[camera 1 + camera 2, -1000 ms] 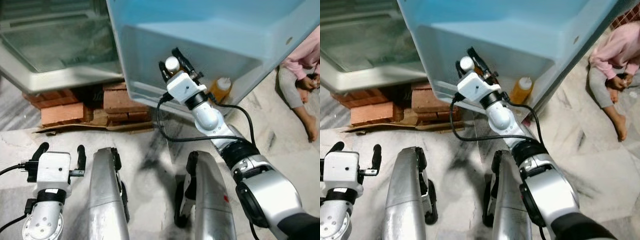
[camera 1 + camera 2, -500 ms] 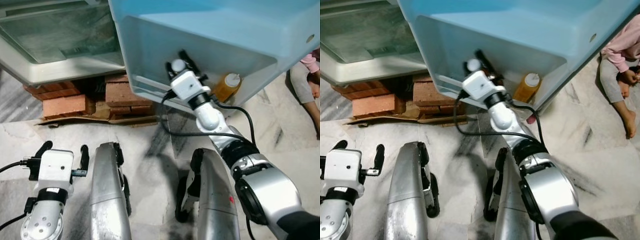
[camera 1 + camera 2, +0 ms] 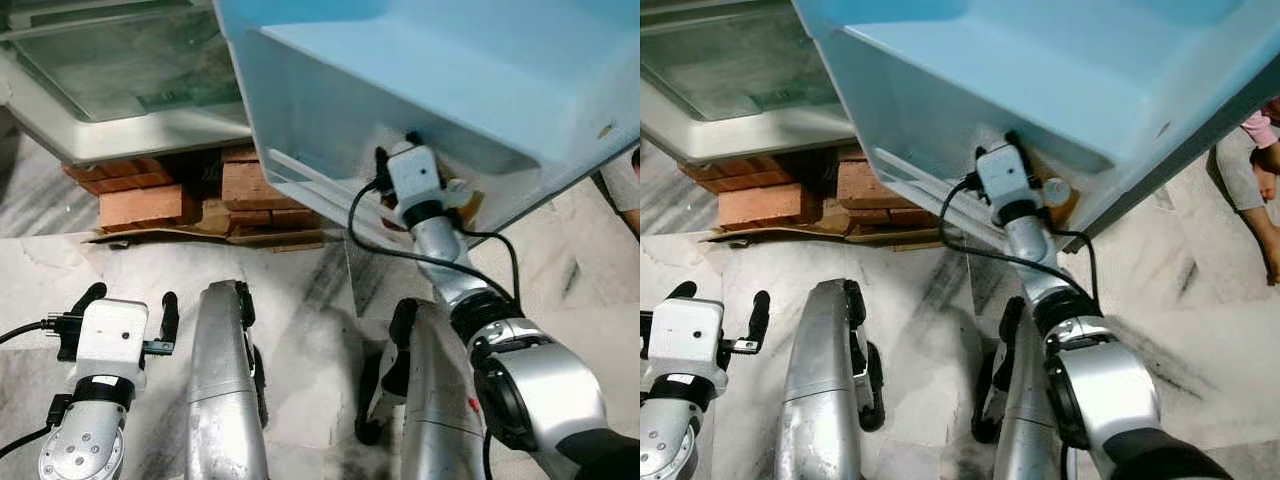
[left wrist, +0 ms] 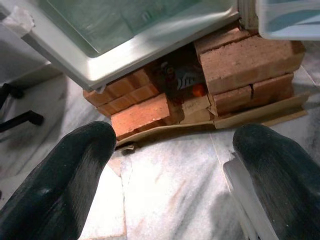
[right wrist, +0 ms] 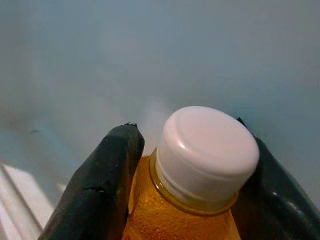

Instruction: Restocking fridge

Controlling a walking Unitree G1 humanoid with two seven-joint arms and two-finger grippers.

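Observation:
My right gripper (image 3: 398, 148) reaches into the light blue fridge door shelf (image 3: 320, 110). In the right wrist view it (image 5: 186, 127) is shut on an orange juice bottle (image 5: 205, 150) with a white cap, close to the shelf's pale inner wall. From the head views the held bottle is hidden behind the wrist. A second orange bottle (image 3: 1055, 192) with a white cap stands in the shelf right beside the gripper. My left gripper (image 3: 125, 305) hangs low over the marble floor, open and holding nothing.
The fridge body with its glass shelf (image 3: 120, 90) stands at the upper left on red bricks (image 3: 145, 205) and cardboard. A person's leg (image 3: 1265, 200) rests on the floor at the far right. My two legs stand on the marble below.
My right gripper has carried the bottle rightwards along the door shelf and deeper in, ending beside the second bottle. The camera view has shifted. The left arm has stayed put.

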